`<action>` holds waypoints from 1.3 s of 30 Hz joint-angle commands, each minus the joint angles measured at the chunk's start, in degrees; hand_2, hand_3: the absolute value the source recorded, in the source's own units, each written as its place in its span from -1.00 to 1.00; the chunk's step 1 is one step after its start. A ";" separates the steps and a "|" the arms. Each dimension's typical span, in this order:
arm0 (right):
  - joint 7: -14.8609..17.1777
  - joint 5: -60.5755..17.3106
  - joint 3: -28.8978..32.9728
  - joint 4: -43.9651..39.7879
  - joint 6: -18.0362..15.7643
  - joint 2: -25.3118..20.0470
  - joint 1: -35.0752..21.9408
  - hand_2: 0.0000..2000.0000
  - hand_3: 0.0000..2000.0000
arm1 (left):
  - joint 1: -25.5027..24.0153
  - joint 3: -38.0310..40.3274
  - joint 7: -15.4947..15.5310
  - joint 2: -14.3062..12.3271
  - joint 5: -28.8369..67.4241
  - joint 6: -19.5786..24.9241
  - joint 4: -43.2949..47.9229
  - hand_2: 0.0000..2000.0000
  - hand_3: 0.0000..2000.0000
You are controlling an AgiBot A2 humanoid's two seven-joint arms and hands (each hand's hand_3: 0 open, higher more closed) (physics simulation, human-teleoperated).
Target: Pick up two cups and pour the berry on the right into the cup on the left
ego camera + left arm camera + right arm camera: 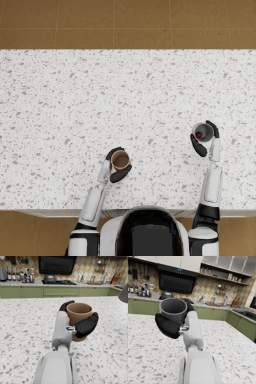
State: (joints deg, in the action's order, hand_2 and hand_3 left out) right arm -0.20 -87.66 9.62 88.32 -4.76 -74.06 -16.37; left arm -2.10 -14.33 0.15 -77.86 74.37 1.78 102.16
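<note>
On the speckled white stone counter [75,100], near its front edge, the left hand [116,165] grips a round brown cup [120,160]; toward the right edge, the right hand [205,139] grips a round grey cup [202,132] with a red berry [199,135] inside.

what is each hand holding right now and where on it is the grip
The left hand holds the brown cup around its side wall. The right hand holds the grey cup around its side; a berry lies inside.

brown cup [120,160] upright, grey cup [202,132] holding red berry [199,135]
</note>
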 commanded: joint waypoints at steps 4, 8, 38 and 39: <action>-0.08 0.00 -7.59 13.33 -0.07 -0.38 0.52 1.00 0.28 | 6.30 -4.58 -0.01 -4.48 3.57 0.02 -2.20 1.00 0.28; -0.14 -7.26 -10.02 18.01 -0.14 -0.79 0.41 1.00 0.28 | 8.04 -6.61 -0.02 -6.08 10.79 0.08 -2.73 1.00 0.28; -0.42 -62.31 -24.98 30.89 -1.09 -5.23 -2.30 1.00 0.28 | 11.02 -8.60 -0.06 -10.05 15.37 0.31 -9.40 1.00 0.28; -0.42 -64.15 -25.42 31.36 -1.10 -5.40 -2.28 1.00 0.28 | 11.94 -8.37 -0.06 -10.61 15.37 0.31 -9.71 1.00 0.28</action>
State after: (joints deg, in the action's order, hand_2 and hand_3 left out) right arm -0.62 -153.65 -15.29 118.04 -5.88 -79.06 -18.09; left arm 9.01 -22.83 0.09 -88.03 89.73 2.08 92.46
